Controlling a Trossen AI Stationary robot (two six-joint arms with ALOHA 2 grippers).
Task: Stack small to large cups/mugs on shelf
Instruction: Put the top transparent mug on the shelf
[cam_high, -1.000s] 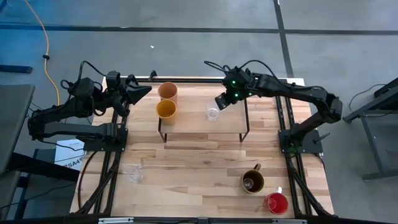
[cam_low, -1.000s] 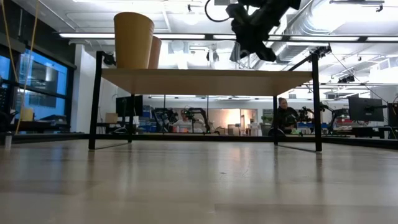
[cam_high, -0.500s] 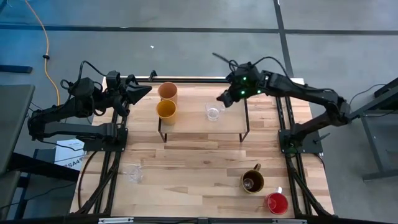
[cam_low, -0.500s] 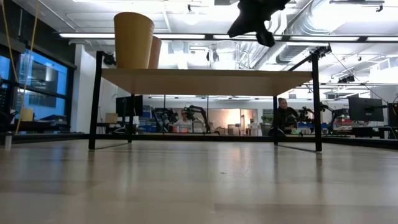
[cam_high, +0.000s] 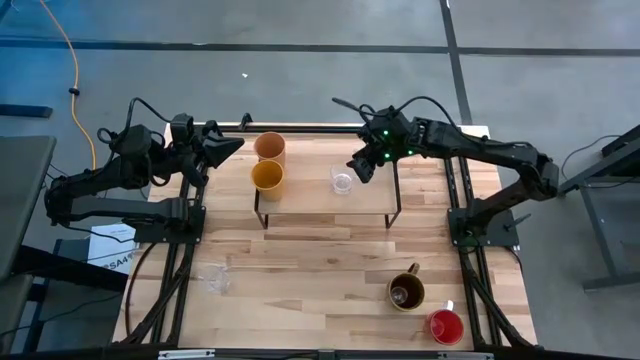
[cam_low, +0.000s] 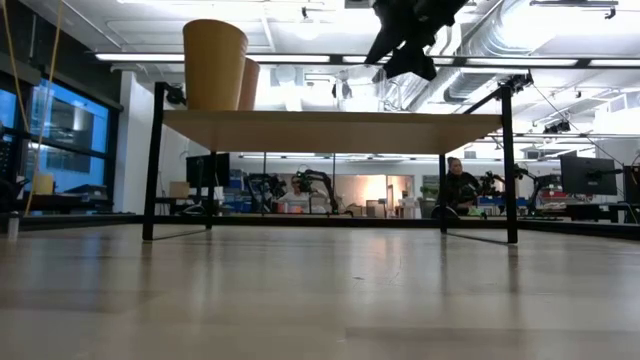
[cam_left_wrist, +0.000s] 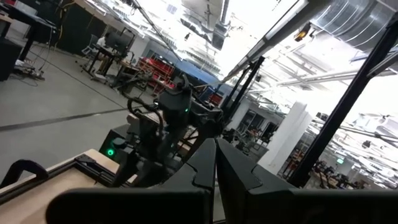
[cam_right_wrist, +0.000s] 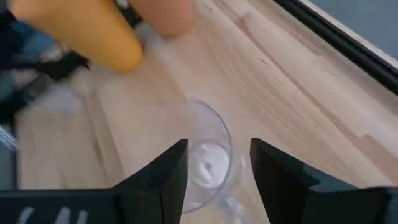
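Observation:
On the shelf (cam_high: 310, 195) stand a peach cup (cam_high: 270, 147), a yellow-orange cup (cam_high: 267, 176) and a clear glass mug (cam_high: 343, 181), each on its base. My right gripper (cam_high: 361, 166) hovers open just above the glass mug (cam_right_wrist: 208, 158), on its far right. In the right wrist view the mug shows between the spread fingers (cam_right_wrist: 168, 180). Seen from the low view, the gripper (cam_low: 400, 45) hangs above the shelf top (cam_low: 330, 130). My left gripper (cam_high: 232, 146) waits shut at the table's far left corner.
On the table near the front stand a second clear glass mug (cam_high: 216, 280) at the left, a brown handled mug (cam_high: 406, 291) and a red cup (cam_high: 445, 326) at the right. The shelf's right half is bare wood but for the first glass mug. Black frame rails run along both table sides.
My right gripper has opened above the clear glass mug, which stays standing on the shelf. The gripper has risen a little above it.

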